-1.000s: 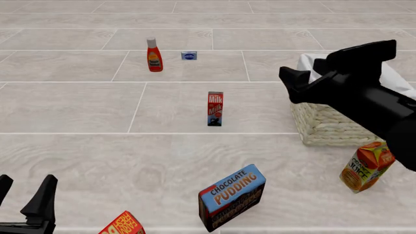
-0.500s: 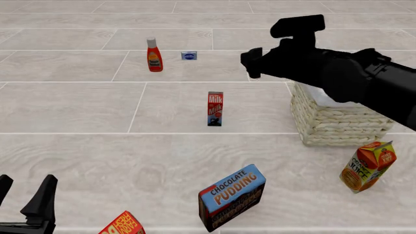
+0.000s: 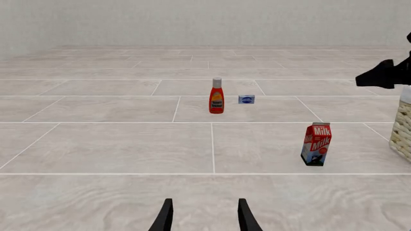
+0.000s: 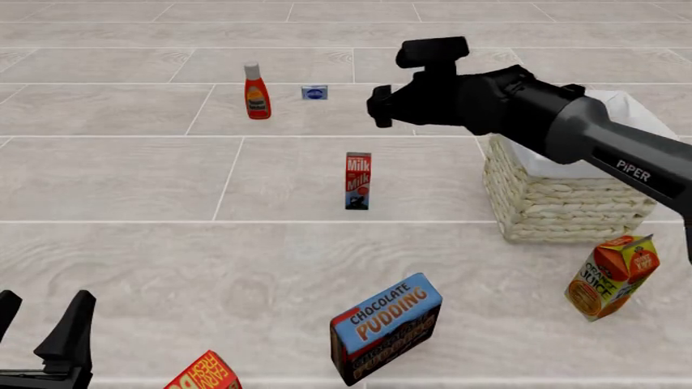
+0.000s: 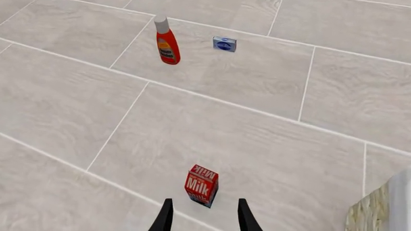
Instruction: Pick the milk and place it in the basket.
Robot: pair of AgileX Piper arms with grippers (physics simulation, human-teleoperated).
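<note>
Left wrist view: the milk (image 3: 316,143) stands upright on the counter (image 3: 115,149), nothing touching it. Further back sit a red ketchup bottle (image 3: 216,96) and a small blue-and-white box (image 3: 247,99) just beside it. A bit of the basket (image 3: 404,129) pokes in at the edge. The left gripper (image 3: 205,219) shows two finger tips with a clear gap, so its jaws are open and empty.

Front view: the milk (image 4: 358,181) is mid-counter, well apart from the basket (image 4: 562,203), which sits to its right. The right gripper (image 4: 381,107) hangs in the air above and beyond the carton, its arm crossing over the basket. The left gripper (image 4: 44,340) stays low at the near left corner, jaws spread. A chocolate pudding box (image 4: 385,327) leans near the front, an orange juice carton (image 4: 611,275) tilts near the basket, and a red-and-yellow box (image 4: 206,374) peeks in at the near edge.

Right wrist view: looking down on the milk (image 5: 201,185), its red top just ahead of the finger tips; the right gripper (image 5: 204,217) has its jaws open, holding nothing. Ketchup bottle (image 5: 167,41) and little box (image 5: 224,44) are off at the far side.
</note>
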